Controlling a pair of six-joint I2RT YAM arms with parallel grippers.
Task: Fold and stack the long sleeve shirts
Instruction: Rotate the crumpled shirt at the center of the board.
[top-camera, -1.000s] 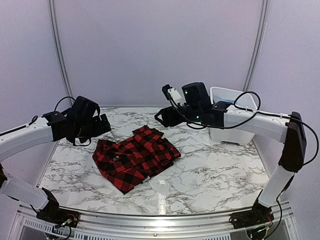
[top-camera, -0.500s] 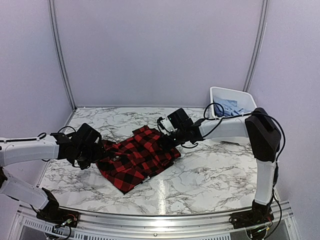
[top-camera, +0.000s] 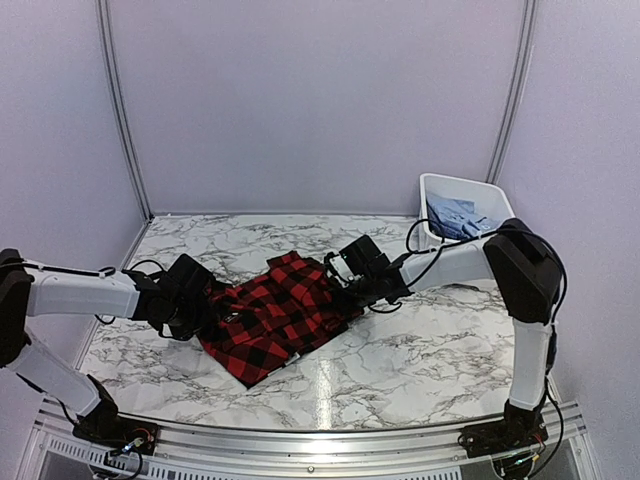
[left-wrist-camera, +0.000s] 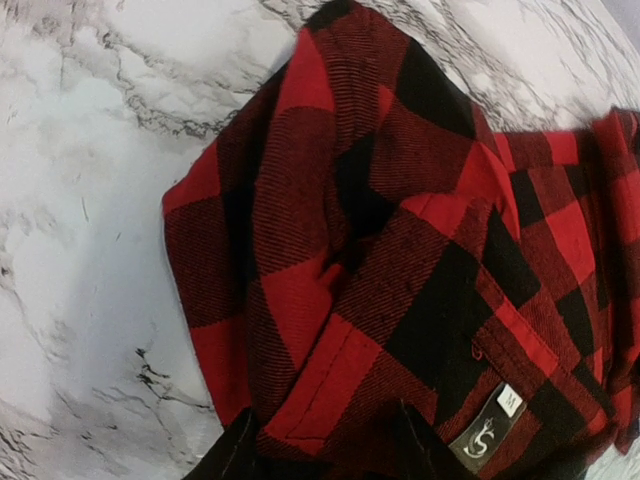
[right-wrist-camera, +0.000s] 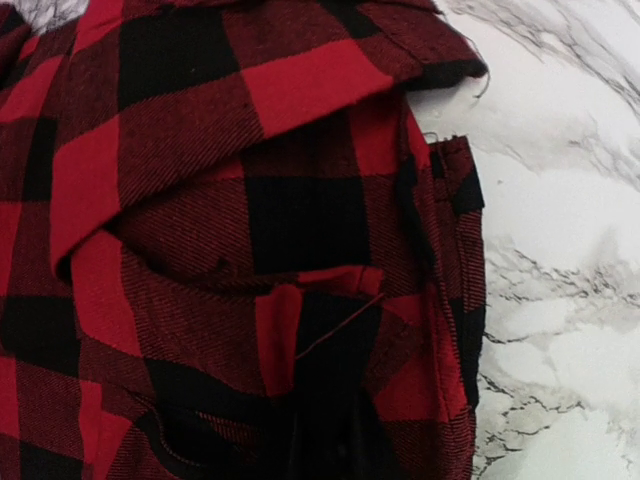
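Currently flannel shirt (top-camera: 275, 315) lies folded on marble table (top-camera: 440, 345), slightly left of centre. Left gripper (top-camera: 207, 300) low at shirt's left edge, fingers (left-wrist-camera: 235, 462) straddling hem beside neck label; cannot tell whether clamped or still apart. Right gripper (top-camera: 342, 282) low at shirt's right edge, cloth puckered up between its fingers, pinched tight. Light blue shirts (top-camera: 457, 215) sit in white tub (top-camera: 470, 185) at far right corner, well apart from flannel.
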